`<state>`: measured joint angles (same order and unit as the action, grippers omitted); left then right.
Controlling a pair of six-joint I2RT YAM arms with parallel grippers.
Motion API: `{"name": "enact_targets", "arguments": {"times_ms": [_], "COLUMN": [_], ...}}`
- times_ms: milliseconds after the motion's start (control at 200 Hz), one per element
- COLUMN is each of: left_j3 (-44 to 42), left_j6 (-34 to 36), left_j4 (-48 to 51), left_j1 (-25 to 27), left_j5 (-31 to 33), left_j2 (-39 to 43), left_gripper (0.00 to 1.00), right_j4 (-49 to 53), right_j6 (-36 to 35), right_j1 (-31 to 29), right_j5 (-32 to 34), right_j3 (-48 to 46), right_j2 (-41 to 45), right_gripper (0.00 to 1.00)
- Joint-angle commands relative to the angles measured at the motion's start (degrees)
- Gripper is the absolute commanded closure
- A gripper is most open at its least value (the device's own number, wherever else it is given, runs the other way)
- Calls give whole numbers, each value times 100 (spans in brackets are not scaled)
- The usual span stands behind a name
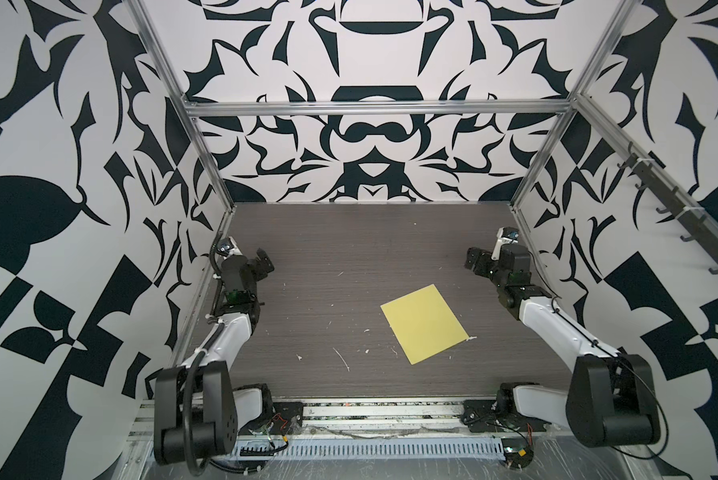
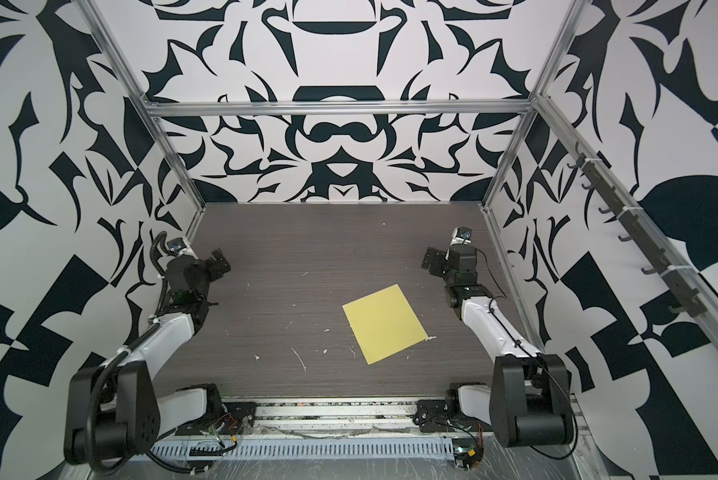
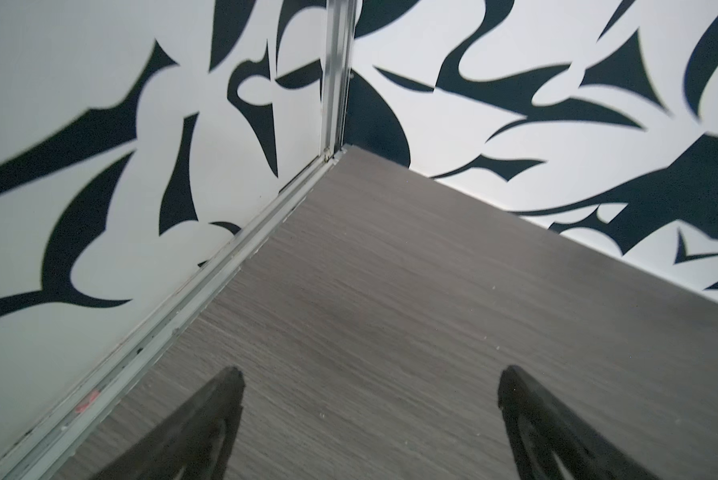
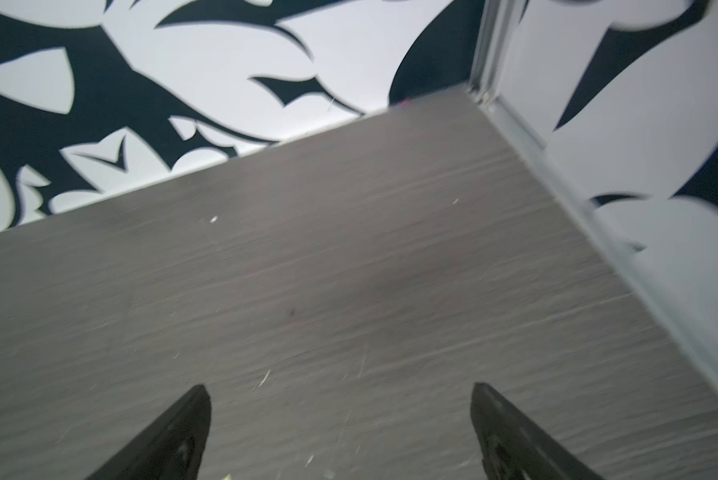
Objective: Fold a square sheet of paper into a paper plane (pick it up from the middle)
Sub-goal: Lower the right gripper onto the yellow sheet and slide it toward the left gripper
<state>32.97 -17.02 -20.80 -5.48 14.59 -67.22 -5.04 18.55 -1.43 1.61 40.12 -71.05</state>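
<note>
The square sheet of paper [image 1: 424,324] [image 2: 384,323] is plain yellow and lies flat and unfolded on the dark wood-grain table, right of centre in both top views. No paper plane shows. My left gripper [image 1: 264,261] [image 2: 219,262] hovers by the left wall, far from the sheet. Seen from the left wrist, it [image 3: 370,380] stands open over bare table. My right gripper [image 1: 473,259] [image 2: 431,259] sits by the right wall, behind the sheet and apart from it. From the right wrist, this gripper [image 4: 338,395] is open and empty too.
Small white flecks [image 1: 342,359] are scattered over the table [image 1: 328,249]. Patterned black-and-white walls with aluminium frame rails [image 1: 207,166] close in the left, back and right sides. A slotted cable duct [image 1: 370,451] runs along the front edge between the arm bases.
</note>
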Motion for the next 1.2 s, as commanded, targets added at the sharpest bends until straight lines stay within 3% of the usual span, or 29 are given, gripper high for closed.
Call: {"name": "enact_targets", "arguments": {"times_ms": [0,155,305,515,785,1195], "left_j3": [258,190,220,378,303,284], "left_j6": [-675,-1274,-1802,-1814,-1884,-1963], "left_j4": [1464,1510,1741,1916,1772,1772], "left_j1": [21,48,54,61,60,58], "left_j5": [-414,-1046,-1169,-1545,-1689,-1872], "left_j2": [394,839,999,669,542,444], "left_gripper": [0,1,1,1,0,1], "right_j4": [1487,2015,2188,2035,1731,1538], "right_j6": [682,1064,1626,2278,2848,3085], "right_j1": [-137,-772,-1474,-2190,-2684,-3010], "right_j5": [-1247,-1753,-2033,-2166,-2165,-2224], "right_j3": [231,58,-148,-505,-794,-812], "right_j2": [56,174,249,116,-106,-581], "right_gripper": [3,5,7,10,12,13]}}
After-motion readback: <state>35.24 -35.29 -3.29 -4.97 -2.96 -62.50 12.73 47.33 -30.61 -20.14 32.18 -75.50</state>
